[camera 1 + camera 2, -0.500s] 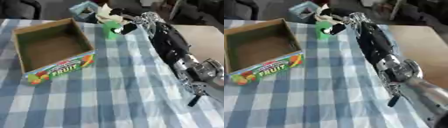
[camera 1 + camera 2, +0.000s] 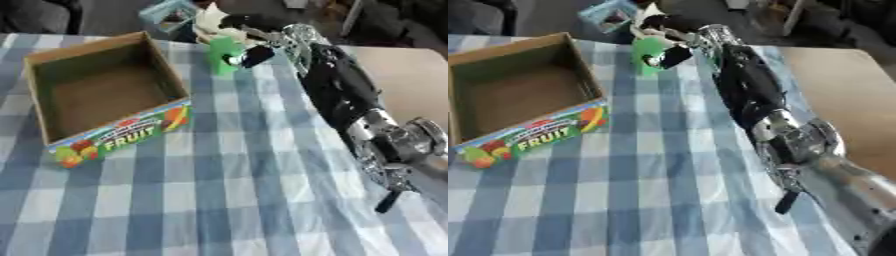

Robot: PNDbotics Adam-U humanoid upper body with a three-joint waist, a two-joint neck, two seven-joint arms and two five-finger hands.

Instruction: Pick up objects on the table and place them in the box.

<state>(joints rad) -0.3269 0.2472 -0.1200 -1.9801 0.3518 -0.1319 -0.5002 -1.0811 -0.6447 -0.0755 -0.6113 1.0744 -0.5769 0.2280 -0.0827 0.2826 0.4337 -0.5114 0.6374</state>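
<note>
My right arm point(image 2: 341, 95) stretches from the lower right to the table's far edge. There the right hand point(image 2: 252, 36) is open around a small green object point(image 2: 224, 54): the black thumb point(image 2: 257, 56) lies across its front and the fingers go behind it. The green object stands upright at the far edge of the checked cloth, just right of the box. The open cardboard box point(image 2: 114, 137), with FRUIT printed on its front wall, sits at the left with nothing inside it. Behind the hand, a white object point(image 2: 210, 20) is partly hidden. My left hand shows in neither view.
A small light-blue box point(image 2: 171, 14) stands past the table's far edge, next to the white object. The blue-and-white checked cloth point(image 2: 219, 190) covers the table. A bare tan tabletop point(image 2: 842, 95) lies to the right of the arm.
The right hand and the green object sit slightly higher in the picture than before, and the box has shifted with them, so the camera has moved. The open hand looks the same.
</note>
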